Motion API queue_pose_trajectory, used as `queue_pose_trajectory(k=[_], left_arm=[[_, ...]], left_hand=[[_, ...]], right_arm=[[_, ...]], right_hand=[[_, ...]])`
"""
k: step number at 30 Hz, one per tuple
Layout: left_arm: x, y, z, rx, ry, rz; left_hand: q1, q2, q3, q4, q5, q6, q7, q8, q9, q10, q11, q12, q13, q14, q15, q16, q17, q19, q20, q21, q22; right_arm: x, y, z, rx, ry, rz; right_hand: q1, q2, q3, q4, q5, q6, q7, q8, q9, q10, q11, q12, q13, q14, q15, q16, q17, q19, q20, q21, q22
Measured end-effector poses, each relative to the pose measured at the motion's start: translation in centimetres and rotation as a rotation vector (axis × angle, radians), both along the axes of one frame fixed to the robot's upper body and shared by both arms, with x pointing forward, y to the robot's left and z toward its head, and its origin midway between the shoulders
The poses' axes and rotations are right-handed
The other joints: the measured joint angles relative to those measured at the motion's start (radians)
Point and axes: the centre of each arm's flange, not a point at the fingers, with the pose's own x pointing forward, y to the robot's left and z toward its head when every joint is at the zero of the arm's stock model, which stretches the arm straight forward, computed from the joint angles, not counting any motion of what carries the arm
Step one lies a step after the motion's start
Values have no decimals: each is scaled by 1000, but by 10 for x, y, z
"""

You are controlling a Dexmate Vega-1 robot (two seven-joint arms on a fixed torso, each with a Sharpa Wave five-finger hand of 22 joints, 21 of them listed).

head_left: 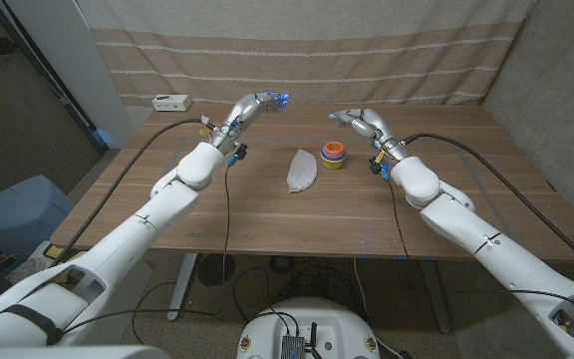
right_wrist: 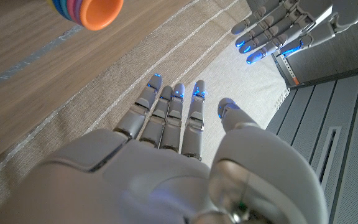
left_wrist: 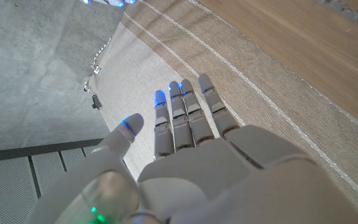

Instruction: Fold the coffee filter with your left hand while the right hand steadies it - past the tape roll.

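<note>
L arm: comes in from lower left of head view, reaches up over the table toward its far edge.
L hand: raised near far edge of table, left of centre; fingers straight and apart, thumb out to the side, nothing in it. Blue lights at fingertips. In L wrist view the hand faces the striped curtain, wood tabletop off to one side. Also seen in R wrist view, fingers spread, nothing held.
White box: on far left corner of table, well apart from L hand.
Coffee filter: mid-table, pale grey, lies flat-ish as a pointed oval, already looks doubled over; can't tell for sure. Between the two arms, touched by neither hand.
Stacked cups: just beside filter on its right, apart from it; orange on top, coloured rims below. Orange cup mouth also in R wrist view.
R hand: raised near far edge, right of cups, not touching them; fingers extended, slightly apart, empty. In R wrist view the hand points at curtain w/ table alongside.
R arm: in from lower right, cable trailing along it.
Curtain: beige w/ pale stripes, hangs behind table.
</note>
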Motion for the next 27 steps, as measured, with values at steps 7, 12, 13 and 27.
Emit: queue_pose_trajectory(k=[7,12,13,27], left_arm=[[6,10,-4,-92,43,-40],[12,17,-7,-155,79,-69],[13,17,-8,-159,82,-71],[27,37,-18,-249,153,-97]], left_hand=[[0,0,0,0,0,-11,-4,0,0,-13,2,0,-5,-14,3,-4,-2,-5,5,-1,0],[0,0,0,0,0,-14,0,1,-5,-16,5,0,-5,-16,2,-4,-6,-5,6,-1,0],[0,0,0,0,0,-14,0,5,-5,-16,5,0,-5,-16,2,-4,-7,-5,6,-1,0],[0,0,0,0,0,-14,0,9,-5,-16,6,0,-9,-19,5,-4,-7,-5,5,-1,0]], right_arm=[[-3,-11,0,91,-2,12],[-3,-19,-2,159,2,21],[-3,-19,-2,164,1,23],[-5,-41,3,343,-60,35]], right_hand=[[0,0,-6,-6,4,-4,4,0,0,-3,12,0,0,2,5,0,-3,-2,3,0,0],[0,0,-10,-10,4,4,11,0,0,5,20,0,0,9,12,0,-3,2,13,0,0],[0,0,-10,-10,4,7,15,0,0,8,22,0,0,9,12,0,-3,4,15,0,0],[0,0,-10,-10,8,31,38,5,0,32,45,6,0,37,35,0,-8,16,27,0,0]])
